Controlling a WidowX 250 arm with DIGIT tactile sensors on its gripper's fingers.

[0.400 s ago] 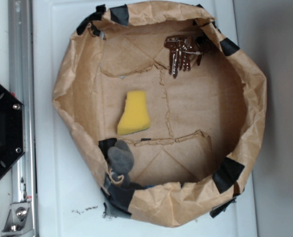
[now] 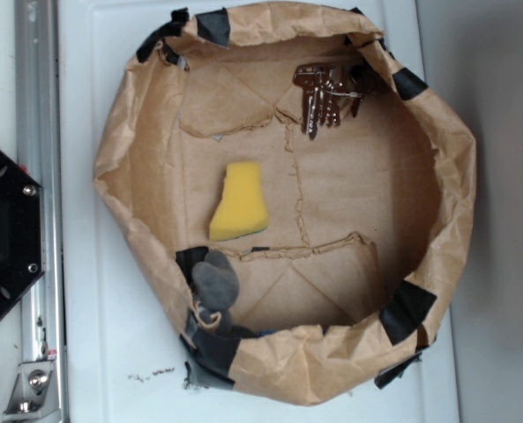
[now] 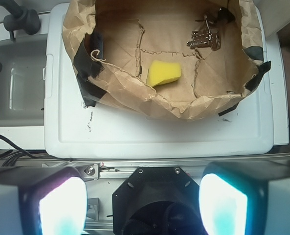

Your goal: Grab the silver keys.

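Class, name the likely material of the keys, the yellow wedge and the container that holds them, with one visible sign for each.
Silver keys: metal, shiny grey with glints.
Yellow wedge: probably foam sponge, matte with soft edges.
Container: crumpled brown paper, creased and torn, patched with black tape.

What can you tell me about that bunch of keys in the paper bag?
The silver keys are a small bunch of several shiny grey metal keys, apparently joined at one end. They lie flat on the brown paper floor of the bag, close to its crumpled wall and near a black tape patch, their blades fanned out in roughly one direction. In the wrist view they sit at the far side of the bag. Nothing grips them, and the yellow sponge lies well apart.
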